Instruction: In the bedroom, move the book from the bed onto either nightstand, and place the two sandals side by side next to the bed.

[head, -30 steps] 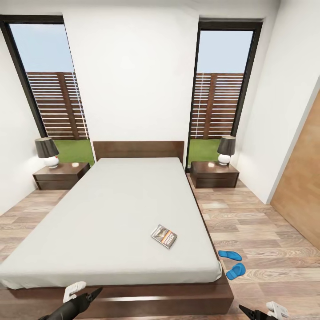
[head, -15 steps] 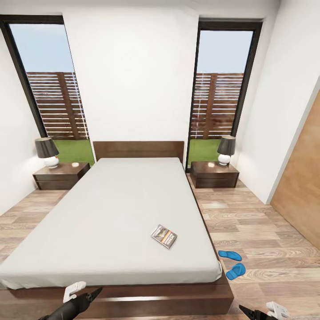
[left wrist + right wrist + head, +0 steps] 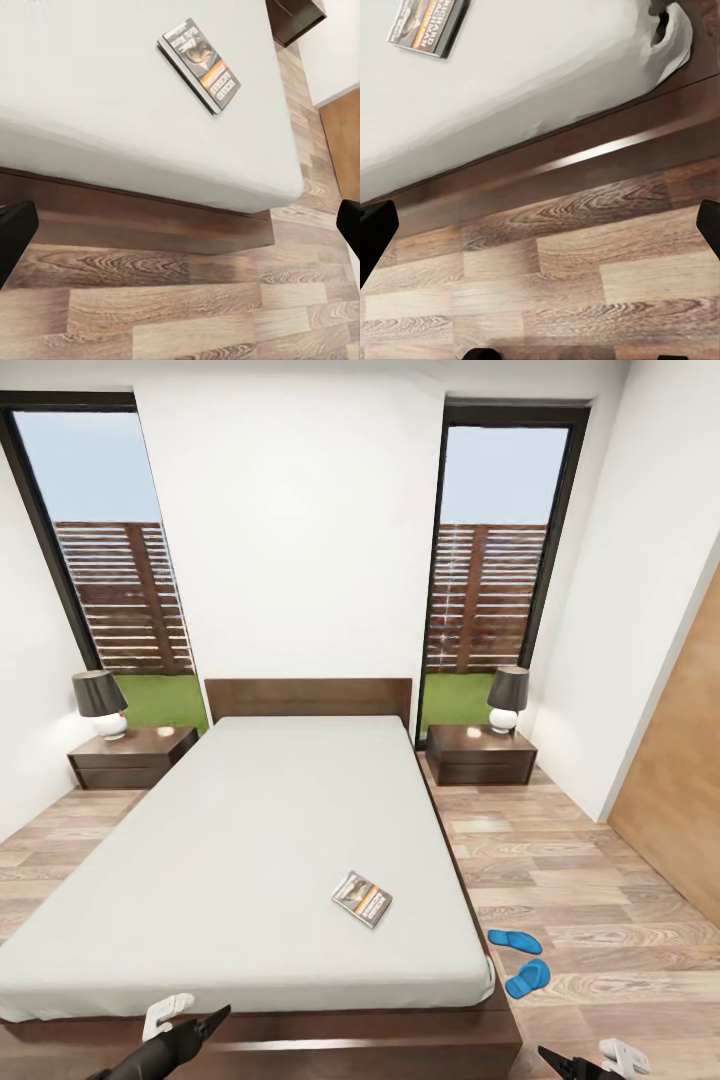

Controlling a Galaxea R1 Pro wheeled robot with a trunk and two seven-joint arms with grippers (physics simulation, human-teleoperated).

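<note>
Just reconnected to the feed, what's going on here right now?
The robot stands at the foot of the bed with nothing in hand. The book lies on the mattress near its right edge. The two sandals sit on the floor right of the bed, angled apart, not paired. Both nightstands carry only lamps. The left end effector and right end effector hang low and open.

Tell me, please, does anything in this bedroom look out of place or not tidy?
Yes. The book lies askew on the bare bed, near its right edge. The two sandals lie on the floor beside the bed, apart and pointing different ways, not as a neat pair.
</note>
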